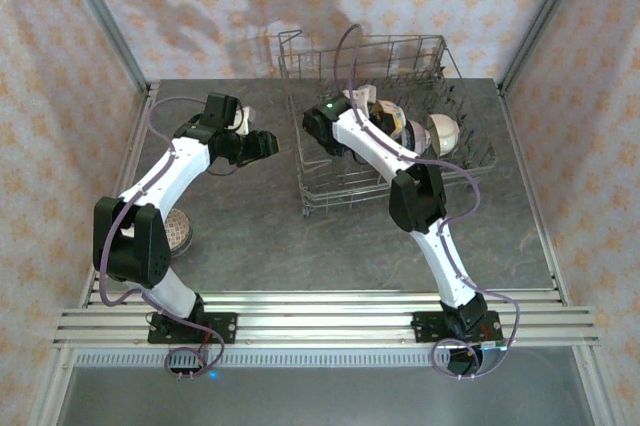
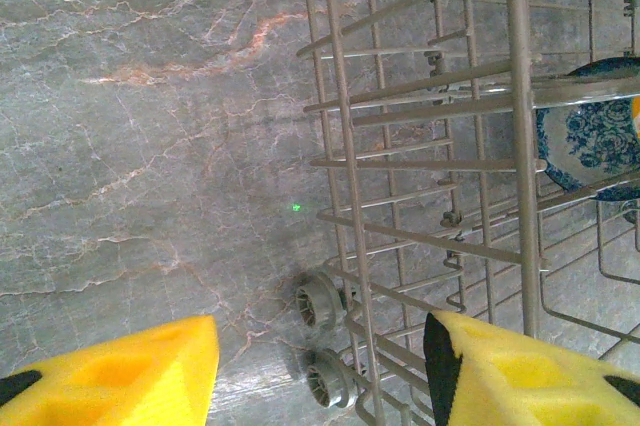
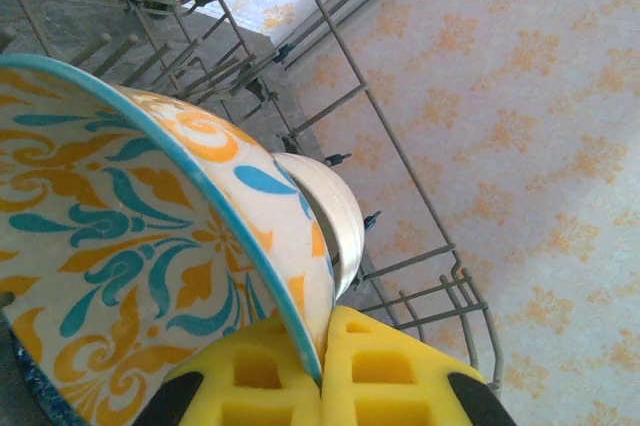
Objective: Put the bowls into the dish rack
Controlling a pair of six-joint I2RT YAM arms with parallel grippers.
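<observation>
Teal-rimmed bowl (image 3: 130, 196), pinched by right gripper (image 3: 320, 351), seemed mid-placement in the rack (image 1: 340, 196); left gripper (image 2: 320, 371) gaped empty. Seating, then release, looked due.

The grey, veined table (image 1: 250, 236) bore the wire dish rack (image 1: 345, 191) on its far right half, resting on small wheels (image 2: 318, 301). Near the left front sat what seemed a speckled bowl (image 1: 180, 231), half hidden.

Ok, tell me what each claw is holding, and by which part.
The right claw is shut on the orange-and-teal patterned bowl, pinching its rim, in the dish rack. The left claw is open and holds nothing.
</observation>
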